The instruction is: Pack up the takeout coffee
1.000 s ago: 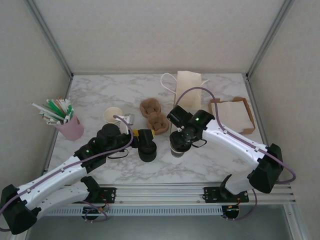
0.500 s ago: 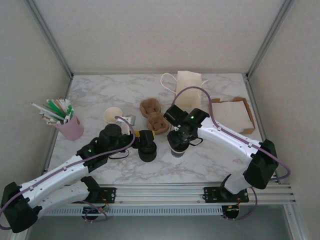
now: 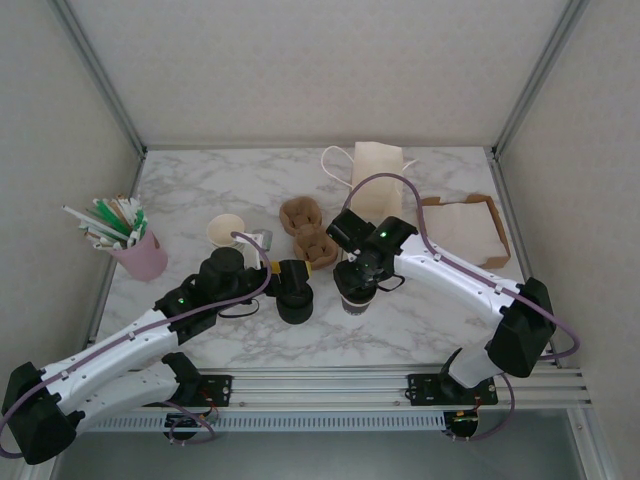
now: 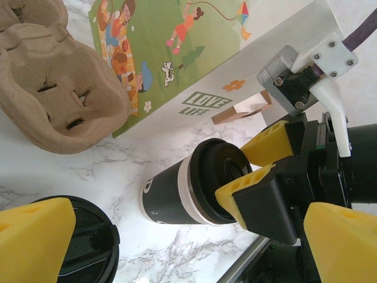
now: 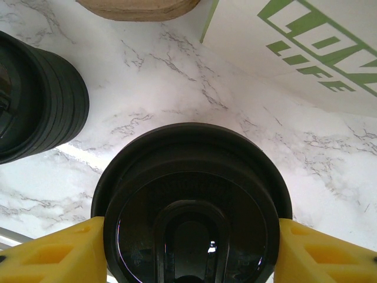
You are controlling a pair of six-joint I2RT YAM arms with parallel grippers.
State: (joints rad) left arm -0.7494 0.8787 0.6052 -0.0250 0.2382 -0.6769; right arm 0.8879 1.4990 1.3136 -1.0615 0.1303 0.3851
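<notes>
The takeout coffee (image 4: 171, 197) is standing near the front middle of the marble table (image 3: 190, 190), and our right gripper (image 4: 235, 175) is clasping it from above, the yellow fingers (image 5: 50, 253) closing on either side of its black lid (image 5: 191, 194). We are not seeing enough to tell whether the base is touching the marble. Our left gripper (image 3: 292, 288) is hanging wide open and empty just beside it, over the stack of black lids (image 4: 88, 247).

We are judging the grip to be the weak point: we are holding at the lid and rim, so a lift may be pulling the lid off and dropping the cup, or a hard squeeze may be buckling the paper wall. The pulp cup carrier (image 3: 308, 232) and the printed paper bag (image 3: 377, 170) are sitting close behind, and a swing toward them may be knocking either one, or our own left arm.

The marble is looking smooth and glossy, so a nudged cup is likely sliding. Pale padded walls (image 3: 300, 60) and aluminium framing are enclosing the table on three sides
</notes>
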